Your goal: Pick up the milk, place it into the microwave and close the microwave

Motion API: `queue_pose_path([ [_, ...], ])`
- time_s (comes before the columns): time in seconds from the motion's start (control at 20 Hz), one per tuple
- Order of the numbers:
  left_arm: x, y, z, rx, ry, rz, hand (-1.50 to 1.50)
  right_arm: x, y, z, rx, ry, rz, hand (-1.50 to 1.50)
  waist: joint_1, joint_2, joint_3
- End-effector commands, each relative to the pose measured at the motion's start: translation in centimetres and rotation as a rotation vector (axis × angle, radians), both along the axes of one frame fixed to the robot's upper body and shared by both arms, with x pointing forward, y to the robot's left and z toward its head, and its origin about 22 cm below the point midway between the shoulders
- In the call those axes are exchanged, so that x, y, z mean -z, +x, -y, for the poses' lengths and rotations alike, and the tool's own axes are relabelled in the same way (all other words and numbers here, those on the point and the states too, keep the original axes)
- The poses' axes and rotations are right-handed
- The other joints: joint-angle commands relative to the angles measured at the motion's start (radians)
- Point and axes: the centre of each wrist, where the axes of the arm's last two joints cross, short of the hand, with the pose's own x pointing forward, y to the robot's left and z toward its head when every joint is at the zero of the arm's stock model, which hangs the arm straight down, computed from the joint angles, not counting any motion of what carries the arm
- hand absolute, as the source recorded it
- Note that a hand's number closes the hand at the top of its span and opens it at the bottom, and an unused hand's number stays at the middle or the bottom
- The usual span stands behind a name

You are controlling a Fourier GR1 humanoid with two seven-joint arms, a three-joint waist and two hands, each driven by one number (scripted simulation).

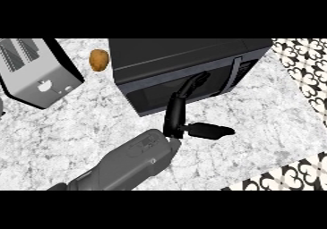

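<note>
The microwave [185, 67] is set at the back edge of the counter [73, 134], toward the back right corner, its door turned to the front edge. The toaster [33, 67] is placed at the back left corner. A potato [99, 60] is laid between them, just beside the microwave.

One hand [174, 117]. One microwave [185, 51] at its fingertips, one toaster [33, 71] well left of it, one brown potato-like lump [99, 60] up-left of it.
</note>
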Motion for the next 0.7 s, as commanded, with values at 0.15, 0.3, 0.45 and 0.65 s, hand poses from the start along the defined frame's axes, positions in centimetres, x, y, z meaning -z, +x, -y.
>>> queue_pose_path([
  [0.15,-0.8,1.9,-0.3,-0.063,-0.005,-0.009,-1.5,1.3,0.9,0.3,-0.079,0.119,-0.087,-1.5,-0.012,0.008,-0.002],
  [0.3,-0.8,2.2,-0.4,-0.071,-0.002,0.007,-1.5,1.5,1.2,0.8,-0.086,0.137,-0.103,-1.5,-0.015,0.01,-0.001],
  [0.45,-0.3,2.1,-0.6,-0.078,-0.008,0.001,-1.5,1.1,1.6,1.4,-0.095,0.144,-0.113,-1.5,-0.017,0.012,-0.002],
  [0.65,-0.3,2.2,-0.6,-0.078,-0.008,0.005,-1.5,0.9,2.0,2.1,-0.116,0.16,-0.119,-1.5,-0.028,0.009,0.0],
])
